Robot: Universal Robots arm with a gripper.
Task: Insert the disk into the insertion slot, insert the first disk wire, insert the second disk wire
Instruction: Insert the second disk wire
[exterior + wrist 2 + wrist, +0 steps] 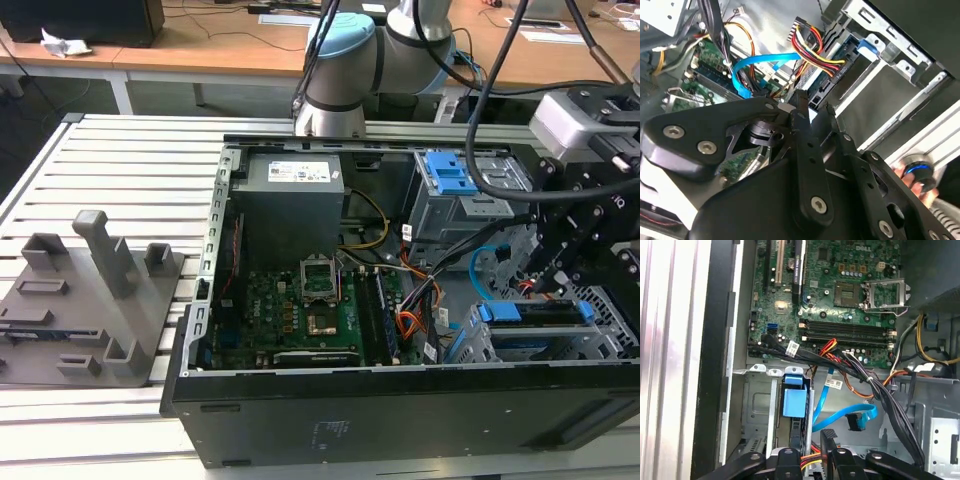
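1. Part open, the pincer point(814, 106) seems empty, short of the black power plug point(829, 80) with its red and yellow leads.
2. Just beyond, the disk point(794, 402) already sits in the insertion slot point(756, 407), so the first wire looks like the step in hand.
3. Seating it would call for squaring the plug to its socket and pressing straight.
4. The blue data cable point(842, 416) lies loose nearby.

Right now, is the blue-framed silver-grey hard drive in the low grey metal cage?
In: in the exterior view the hard drive lies inside the cage, between its walls.
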